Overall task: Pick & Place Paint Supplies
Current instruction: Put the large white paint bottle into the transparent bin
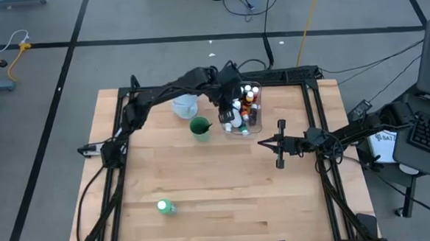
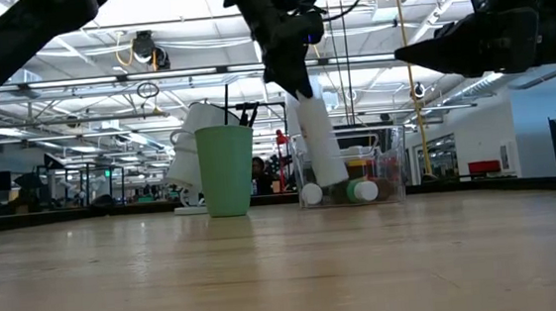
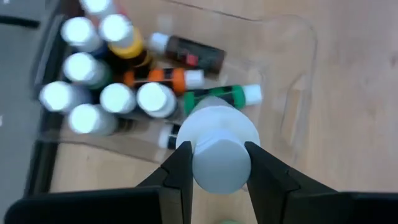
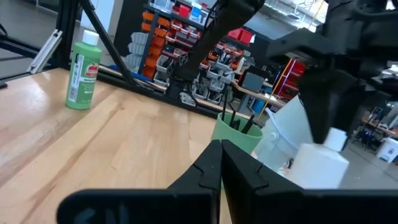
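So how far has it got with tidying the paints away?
Mostly done, it seems. Many small bottles sit in the clear tub, and brushes stand in the green cup. The left gripper holds a white bottle over the tub. One green bottle waits on the table; the right gripper idles.

One clear rectangular plastic tub (image 1: 254, 126) upper centre, one green cup (image 1: 199, 128), one pale-blue jug (image 1: 185, 105), two large bottles: white (image 3: 216, 144), green (image 1: 166, 207).

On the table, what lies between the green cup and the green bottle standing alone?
Nothing: in the high view, only bare wood lies between the green cup and the lone green bottle.
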